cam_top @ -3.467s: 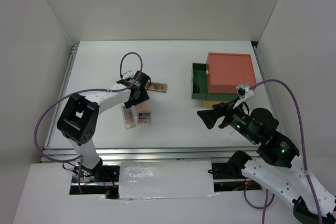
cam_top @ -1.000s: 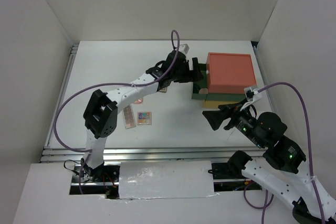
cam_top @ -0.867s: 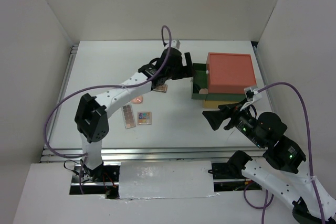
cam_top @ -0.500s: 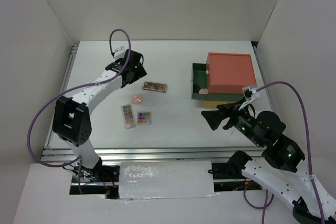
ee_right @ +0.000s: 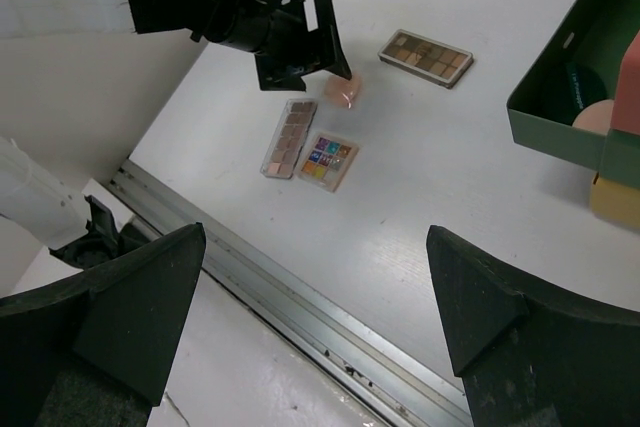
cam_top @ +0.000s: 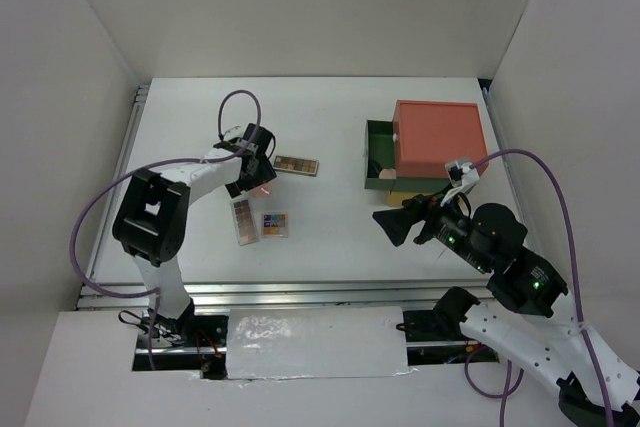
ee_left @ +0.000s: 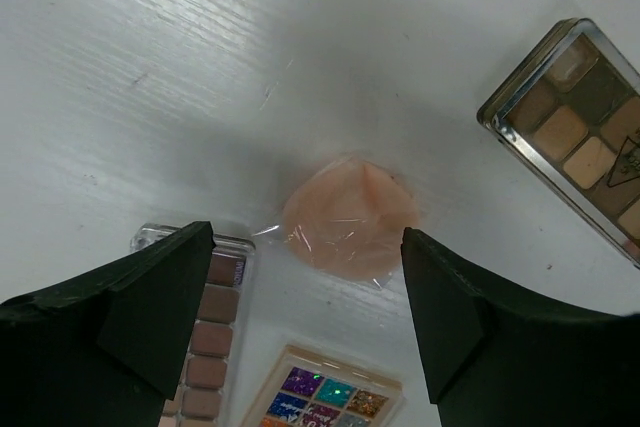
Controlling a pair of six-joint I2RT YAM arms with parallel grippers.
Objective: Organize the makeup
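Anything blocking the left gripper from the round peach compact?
Nothing visible does. The open left gripper hangs directly over the round peach plastic-wrapped compact, one finger to each side.

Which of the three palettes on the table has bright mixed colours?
The small square palette, lying beside the long pink-brown palette. That one and the other long palette hold only brownish shades.

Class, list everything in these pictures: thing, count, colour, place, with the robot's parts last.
long palettes: 2, brown-pink, table's left half
square palette: 1, multicoloured, beside the nearer long palette
peach compacts: 2, one below the left fingers, one in the open drawer
dark green disc: 1, in that drawer
drawer box: 1, red, green, yellow, table's right side
table: 1, white
left fingers: open, above the compact
right fingers: open, near the box's front
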